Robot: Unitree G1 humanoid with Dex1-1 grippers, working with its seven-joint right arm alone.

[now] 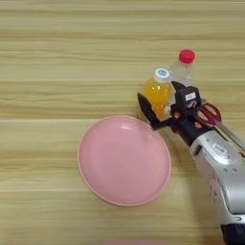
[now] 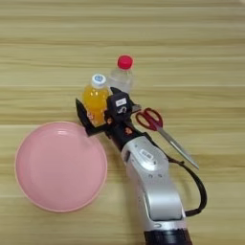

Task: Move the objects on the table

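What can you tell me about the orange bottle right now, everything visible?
The orange bottle is a small clear plastic bottle of orange drink with a white cap bearing a bluish mark. It stands upright on the table, just beyond the pink plate and beside the taller red-capped bottle. The right gripper has its black fingers on either side of its lower body; firm contact is unclear.

Light wooden table [image 1: 57, 57] with horizontal grain fills the view.
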